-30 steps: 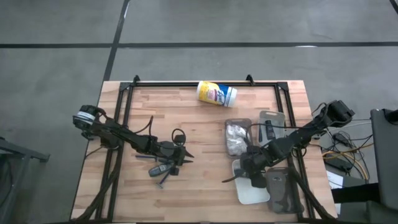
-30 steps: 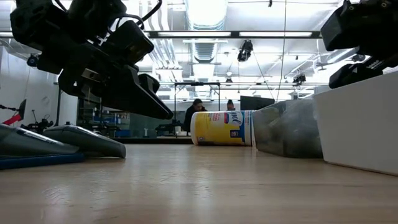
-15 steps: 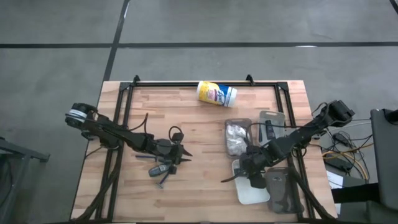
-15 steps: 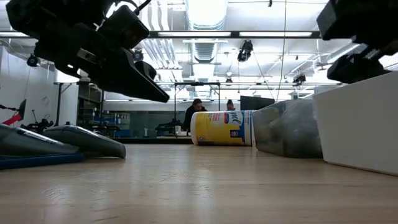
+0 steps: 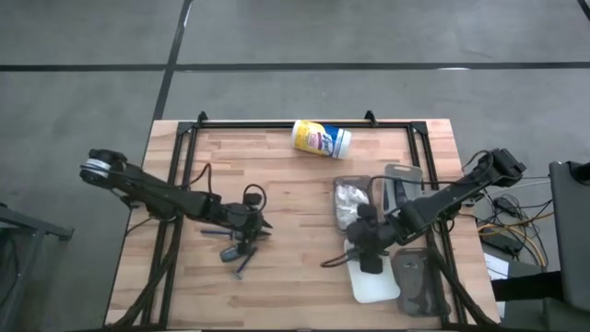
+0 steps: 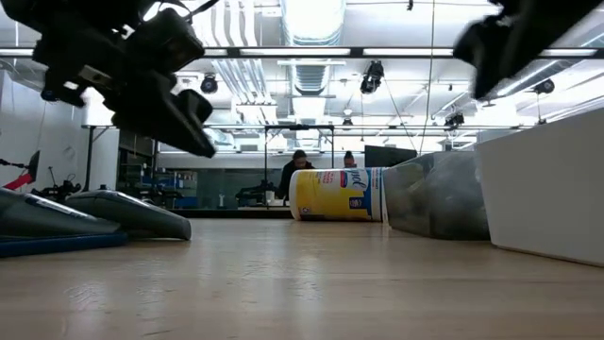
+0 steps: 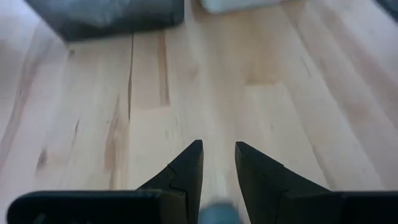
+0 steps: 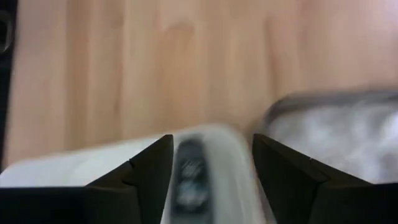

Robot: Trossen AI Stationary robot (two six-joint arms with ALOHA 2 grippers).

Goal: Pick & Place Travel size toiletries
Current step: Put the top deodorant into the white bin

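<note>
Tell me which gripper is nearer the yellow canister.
Right. The right gripper sits over the trays' edge, below the yellow canister; the left gripper hangs farther off, mid-table.

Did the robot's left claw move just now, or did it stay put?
Yes. In the high view the left gripper has pulled back toward the table's left edge, away from the yellow canister, above the toiletries.

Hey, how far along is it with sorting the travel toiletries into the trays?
Done: white packets fill one clear tray. In hand: the right gripper hangs open over the white tray, a dark stick lying below it. Left: several dark tubes and sticks lie loose on the table by the left gripper.
</note>
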